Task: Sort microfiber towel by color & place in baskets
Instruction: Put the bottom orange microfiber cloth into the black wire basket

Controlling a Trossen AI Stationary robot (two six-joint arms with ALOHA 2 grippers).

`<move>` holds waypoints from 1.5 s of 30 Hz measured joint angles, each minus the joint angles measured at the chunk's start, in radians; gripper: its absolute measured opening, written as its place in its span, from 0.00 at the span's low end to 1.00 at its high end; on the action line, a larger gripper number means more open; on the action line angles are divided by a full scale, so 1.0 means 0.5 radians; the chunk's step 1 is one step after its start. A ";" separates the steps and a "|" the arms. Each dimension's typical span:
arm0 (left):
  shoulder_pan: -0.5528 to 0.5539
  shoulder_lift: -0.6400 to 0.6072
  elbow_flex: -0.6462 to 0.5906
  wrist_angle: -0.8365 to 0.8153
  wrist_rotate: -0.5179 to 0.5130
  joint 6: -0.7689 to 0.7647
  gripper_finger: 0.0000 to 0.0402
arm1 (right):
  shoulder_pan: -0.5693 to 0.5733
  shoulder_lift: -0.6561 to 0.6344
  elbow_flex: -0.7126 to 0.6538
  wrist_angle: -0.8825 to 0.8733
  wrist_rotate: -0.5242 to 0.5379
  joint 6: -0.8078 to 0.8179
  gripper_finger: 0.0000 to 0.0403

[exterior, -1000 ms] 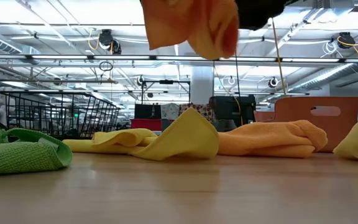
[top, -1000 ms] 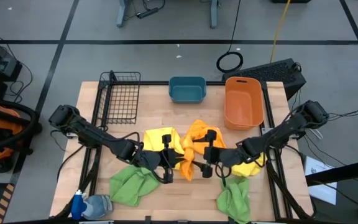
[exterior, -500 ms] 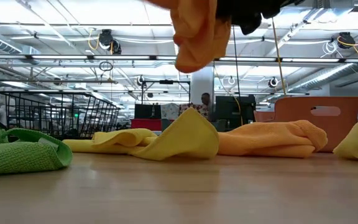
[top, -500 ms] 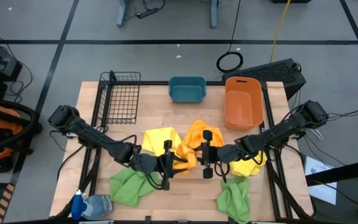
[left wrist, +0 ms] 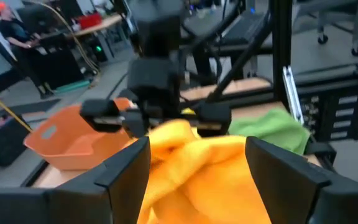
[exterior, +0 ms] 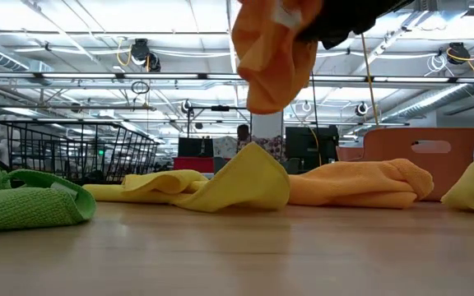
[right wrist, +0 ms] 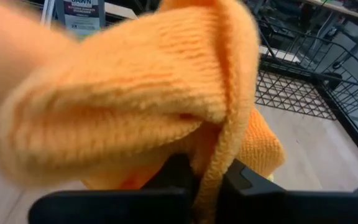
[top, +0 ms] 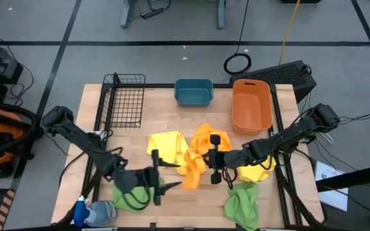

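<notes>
Orange microfiber towel (top: pixel 193 172) is hanging lifted off the table (top: pixel 159 125), just below centre in the high view, with one end pinched in the right gripper (top: pixel 214 168), whose fingers are closing tight on the cloth. In the low view the same towel (exterior: pixel 270 49) is dangling at top centre, clear of the cloths lying below. Left gripper (top: pixel 154 178) is sitting lower left of centre, above a green towel (top: pixel 130 192), fingers (left wrist: pixel 126 165) spread apart and gripping nothing. Yellow towel (top: pixel 167 146) and a second orange towel (top: pixel 205 138) are lying mid-table. Along the upper edge, left to right, are standing the black wire basket (top: pixel 124 97), teal tub (top: pixel 193 92) and orange bin (top: pixel 252 106).
</notes>
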 joint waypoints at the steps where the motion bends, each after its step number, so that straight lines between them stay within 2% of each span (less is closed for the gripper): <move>1: -0.010 -0.003 0.003 0.009 -0.024 0.001 0.67 | 0.000 0.000 0.000 0.002 0.000 -0.011 0.03; 14: 0.109 0.206 -0.001 0.079 -0.061 -0.070 0.67 | 0.001 -0.002 0.000 0.013 -0.002 -0.018 0.05; 24: 0.142 0.219 -0.009 -0.015 -0.069 -0.261 0.67 | 0.001 -0.002 0.000 0.003 -0.005 -0.018 0.05; 30: 0.193 0.222 -0.018 -0.147 -0.211 -0.274 0.79 | 0.001 -0.002 0.000 -0.019 -0.005 -0.018 0.05; 34: 0.227 0.222 -0.018 -0.165 -0.185 -0.282 0.91 | 0.001 -0.002 0.000 -0.020 -0.005 -0.018 0.05; 37: 0.245 0.222 -0.018 -0.225 -0.095 -0.408 0.98 | 0.001 -0.002 0.000 -0.020 -0.005 -0.018 0.05; 40: 0.230 0.221 -0.034 -0.253 -0.026 -0.549 0.98 | 0.001 -0.002 0.000 -0.020 -0.005 -0.018 0.05; 45: 0.170 0.222 -0.207 -0.059 -0.025 -0.631 0.97 | 0.001 -0.002 0.000 -0.019 -0.005 -0.018 0.06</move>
